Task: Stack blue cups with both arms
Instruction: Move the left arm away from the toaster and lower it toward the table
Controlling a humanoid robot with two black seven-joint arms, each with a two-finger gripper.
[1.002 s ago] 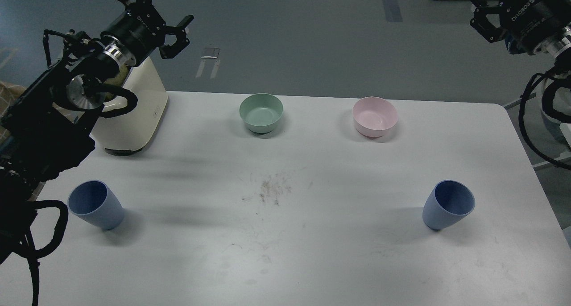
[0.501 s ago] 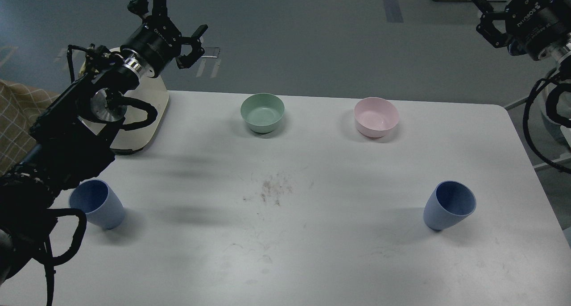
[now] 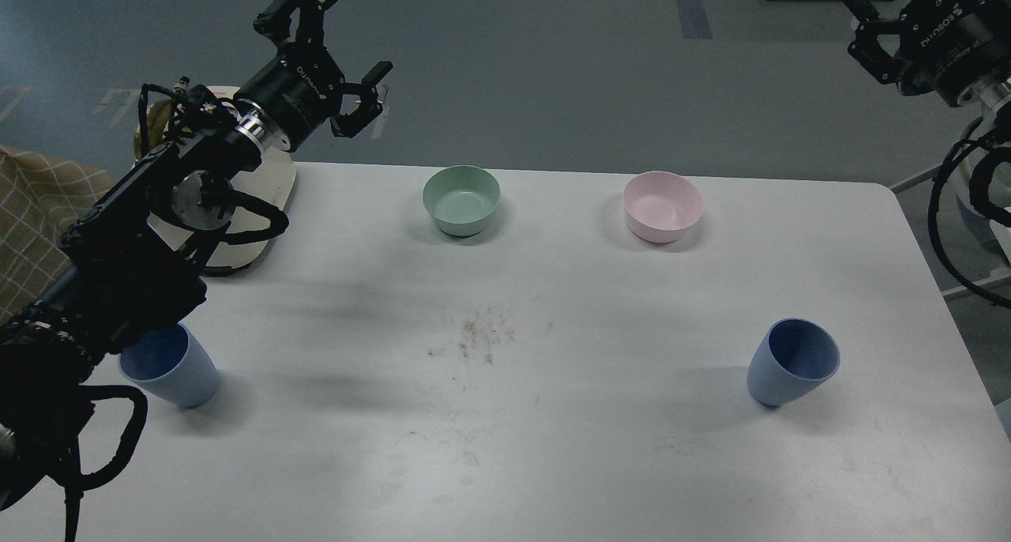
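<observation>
Two blue cups stand upright on the white table (image 3: 553, 447). The left blue cup (image 3: 175, 370) is near the front left, its rim partly hidden behind my left arm. The right blue cup (image 3: 792, 362) stands at the front right in full view. My left gripper (image 3: 355, 35) is open and empty, raised high beyond the table's far left edge, well away from both cups. My right gripper (image 3: 859, 28) is open and empty at the top right, high above and beyond the right cup.
A pale green bowl (image 3: 462, 201) and a pink bowl (image 3: 662, 206) sit along the far side of the table. A cream appliance (image 3: 268, 186) stands at the far left, partly behind my left arm. A smudge marks the table's middle.
My left arm has swung to the right and further out, its gripper still open; the arm now covers part of the left cup's rim. My right gripper has shifted slightly right. The cups have not moved.
</observation>
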